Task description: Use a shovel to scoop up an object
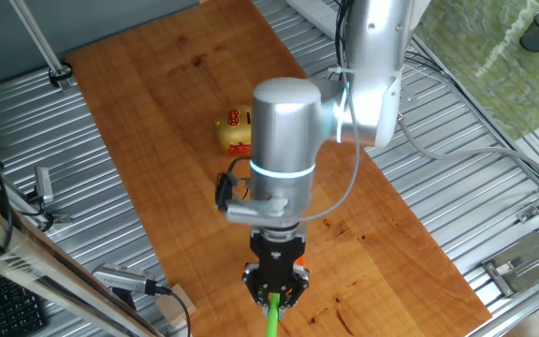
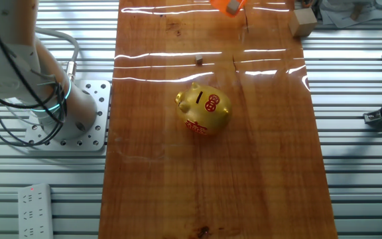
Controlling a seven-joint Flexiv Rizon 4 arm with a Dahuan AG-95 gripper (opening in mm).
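In the other fixed view, going from the left with the one gold pig figurine (image 2: 203, 110) as the landmark: well to the left of the pig stands the arm's base (image 2: 42, 79) on a perforated plate (image 2: 91, 119), off the wooden board (image 2: 211, 186), and below it a single white power strip (image 2: 35, 211) lies on the ribbed metal. The pig sits near the middle of the board, slot up, with red markings on its flank. Just beyond the pig and about in line with its middle lies one small dark brown bit (image 2: 199, 62). Farther beyond the pig, at the top edge of the frame, an orange piece shows, which looks to be the blade of the shovel (image 2: 227, 6), cut off by the frame. To the right of that, at the far right corner of the board, sits the single object (image 2: 303, 21), a pale tan cube, near the blade but apart from it.

In one fixed view the pig (image 1: 234, 132) is partly hidden behind the arm's silver wrist (image 1: 284, 140). Near the bottom edge, on the near side of the pig, the gripper (image 1: 275, 292) points down with its fingers closed around the thin green shaft of the shovel (image 1: 273, 320), which runs out of the frame; only one shovel is seen.
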